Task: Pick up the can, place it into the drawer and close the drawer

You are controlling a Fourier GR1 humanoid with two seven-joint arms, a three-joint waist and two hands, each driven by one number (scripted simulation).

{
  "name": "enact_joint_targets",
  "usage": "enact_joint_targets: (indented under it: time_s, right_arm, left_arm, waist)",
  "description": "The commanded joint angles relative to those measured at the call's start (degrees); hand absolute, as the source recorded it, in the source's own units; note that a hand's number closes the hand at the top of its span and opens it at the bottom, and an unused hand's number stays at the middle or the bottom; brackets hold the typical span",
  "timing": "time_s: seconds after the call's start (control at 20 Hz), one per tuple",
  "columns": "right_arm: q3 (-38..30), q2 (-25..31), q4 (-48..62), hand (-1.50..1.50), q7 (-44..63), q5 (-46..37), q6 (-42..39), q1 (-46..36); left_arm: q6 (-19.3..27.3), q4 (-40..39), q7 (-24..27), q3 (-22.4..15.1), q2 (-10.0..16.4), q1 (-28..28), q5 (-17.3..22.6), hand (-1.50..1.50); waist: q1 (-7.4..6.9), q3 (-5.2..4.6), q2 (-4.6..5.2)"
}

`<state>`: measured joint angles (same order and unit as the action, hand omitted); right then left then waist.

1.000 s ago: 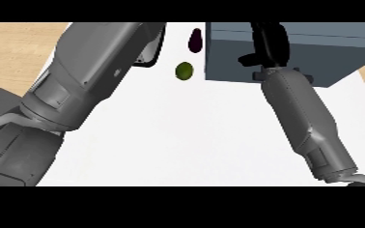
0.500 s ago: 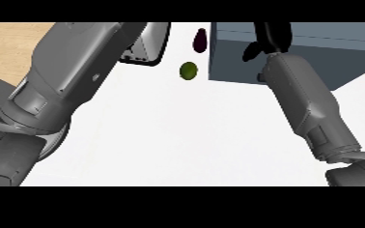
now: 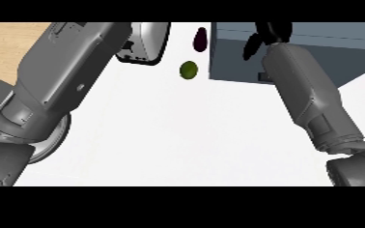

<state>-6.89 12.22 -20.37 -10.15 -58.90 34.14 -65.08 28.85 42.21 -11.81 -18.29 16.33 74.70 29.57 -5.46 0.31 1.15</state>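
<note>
One right hand (image 3: 274,31) over drawer (image 3: 231,53) | can — long axis hidden (unreadable)

Blue-grey drawer (image 3: 231,58), upper rt
</note>
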Motion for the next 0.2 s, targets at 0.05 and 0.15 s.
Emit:
enact_joint_targets:
  time_s: [0.05,0.15]
  right_arm:
    - [-5.07,-2.00,-1.29,-1.50,-2.20,5.58,1.74,-5.08]
    - [-5.55,-2.11,-0.44,-1.50,-2.47,5.63,2.16,-6.04]
  left_arm:
    - [-0.84,4.93,-0.94,0.52,3.10,-2.82,0.18,-1.50]
    - [-0.56,6.73,-0.46,-0.46,2.30,-5.08,-0.36,-1.50]
  waist:
    - [-1.04,-0.22,-0.37]
    - [-1.46,-0.23,0.03]
